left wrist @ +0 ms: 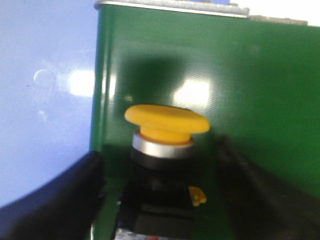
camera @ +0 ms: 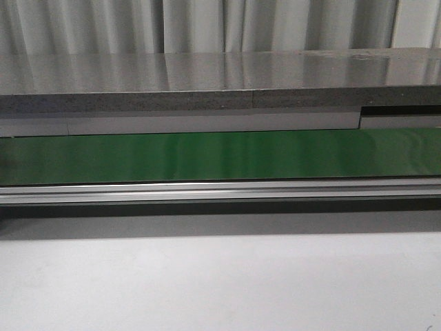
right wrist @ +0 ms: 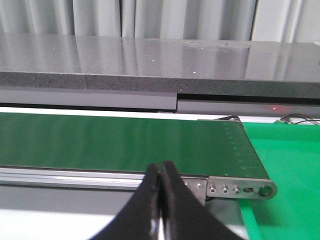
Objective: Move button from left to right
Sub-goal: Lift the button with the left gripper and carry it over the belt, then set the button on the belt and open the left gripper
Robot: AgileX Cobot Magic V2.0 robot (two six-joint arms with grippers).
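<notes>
While the front camera shows only the bare green belt (camera: 220, 157) and the pale surface (camera: 220, 283) before it, with neither arm nor button in sight, the wrist cameras tell more. On the left side, the left gripper (left wrist: 162, 195) has its jaws spread wide, one dark finger on each side of the button (left wrist: 165, 165), which lies on its side on the green belt close to its edge, yellow cap at one end, silver collar next to it, black body beyond. Whether the fingers touch the body I cannot tell; they look apart from it. Over on the right, the right gripper (right wrist: 161, 200) hangs with its jaws pressed together, holding nothing, facing the belt's end roller (right wrist: 240, 189) and a bright green mat (right wrist: 285, 175) beyond.

I judge the risk lies in the closing: the cap overhangs the narrower body, so jaws meeting too near the cap could pinch the cap's rim and turn the switch. The button also lies near the belt edge, so an uneven squeeze may nudge it off.
</notes>
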